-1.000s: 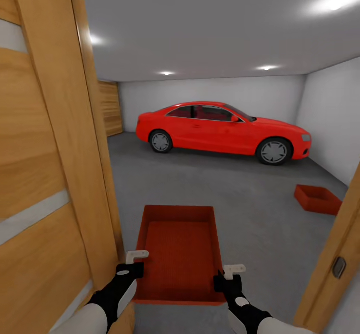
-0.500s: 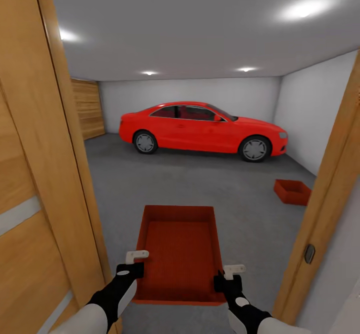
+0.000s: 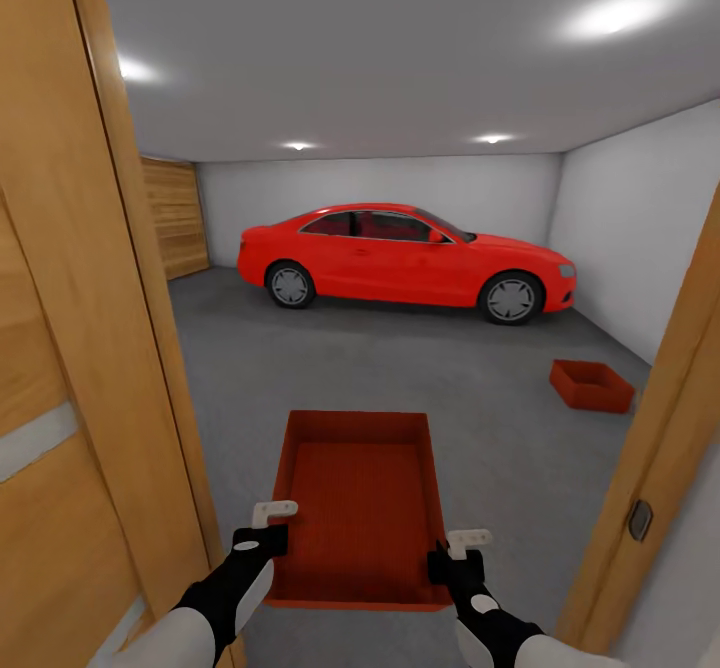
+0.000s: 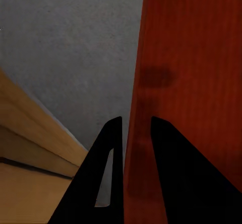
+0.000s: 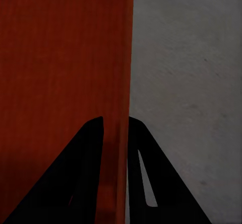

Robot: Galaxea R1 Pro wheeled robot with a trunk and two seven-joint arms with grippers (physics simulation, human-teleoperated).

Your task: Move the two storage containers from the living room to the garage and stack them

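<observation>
An orange-red storage container (image 3: 362,508) hangs level in front of me, held from both sides. My left gripper (image 3: 272,526) is shut on its left wall (image 4: 135,133), and my right gripper (image 3: 452,552) is shut on its right wall (image 5: 123,133). Below it lies the dark grey garage floor (image 3: 380,368). The other storage container (image 3: 590,385) rests on that floor at the right, near the white wall.
I stand in a doorway: a light-wood door (image 3: 70,348) close on my left and a wood door frame (image 3: 660,468) on my right. A red car (image 3: 405,261) is parked across the back. A slatted wood door (image 3: 178,216) is at the far left.
The view swung over the last second, so the car and floor container shifted left in the picture, then barely moved. My grip on the held container is unchanged.
</observation>
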